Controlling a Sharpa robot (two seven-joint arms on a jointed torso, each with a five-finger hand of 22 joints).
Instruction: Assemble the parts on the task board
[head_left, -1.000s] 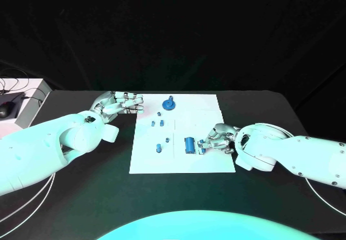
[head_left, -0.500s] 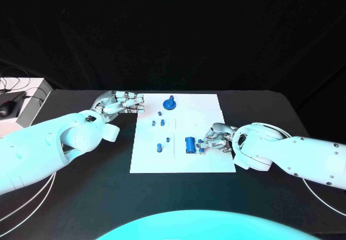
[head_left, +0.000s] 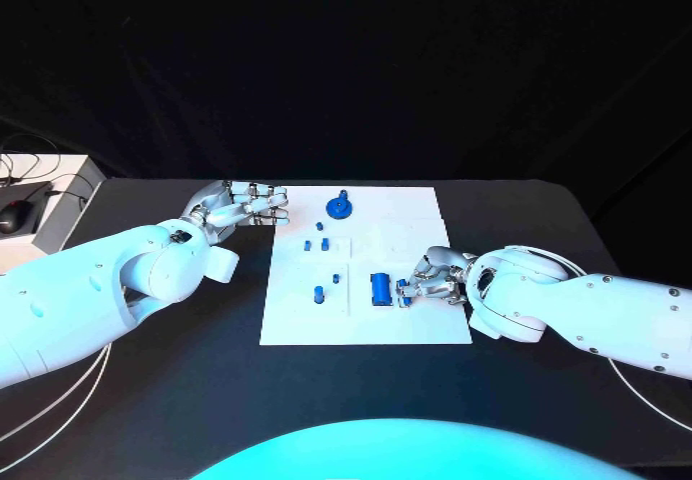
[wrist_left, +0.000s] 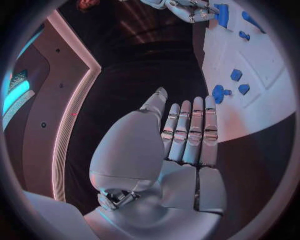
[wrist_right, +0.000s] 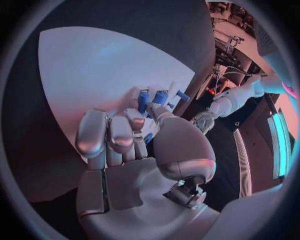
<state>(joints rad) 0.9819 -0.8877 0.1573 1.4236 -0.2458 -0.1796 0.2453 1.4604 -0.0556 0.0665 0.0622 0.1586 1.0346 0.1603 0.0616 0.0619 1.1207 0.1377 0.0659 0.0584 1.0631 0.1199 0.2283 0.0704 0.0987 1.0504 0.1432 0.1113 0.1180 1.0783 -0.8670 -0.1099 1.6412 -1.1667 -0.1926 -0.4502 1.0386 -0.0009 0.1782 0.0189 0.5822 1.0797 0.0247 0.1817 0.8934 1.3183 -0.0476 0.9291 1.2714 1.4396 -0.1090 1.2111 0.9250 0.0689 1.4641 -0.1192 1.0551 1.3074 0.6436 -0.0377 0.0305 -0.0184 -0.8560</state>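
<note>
The step in hand is judged to be the securing of the small blue part beside the blue cylindrical part (head_left: 379, 289) on the task board (head_left: 368, 330) by the right hand (head_left: 437, 279). For this to be done well, the part should be taken squarely across its body, lifted without dragging across the board, and kept clear of the cylindrical part standing just beside it. The fingers (wrist_right: 128, 125) of the right hand are seen drawn in narrowly at the right side of the cylindrical part, their tips at either side of a small blue part standing just beside it; whether a firm hold has been made on that part cannot be told. The left hand (head_left: 240, 207) is held above the black surface (head_left: 173, 380) at the board's far left corner, its fingers (wrist_left: 187, 135) held straight and close together, nothing being held. The blue knobbed part (head_left: 338, 208) stands at the board's far edge, untouched.
</note>
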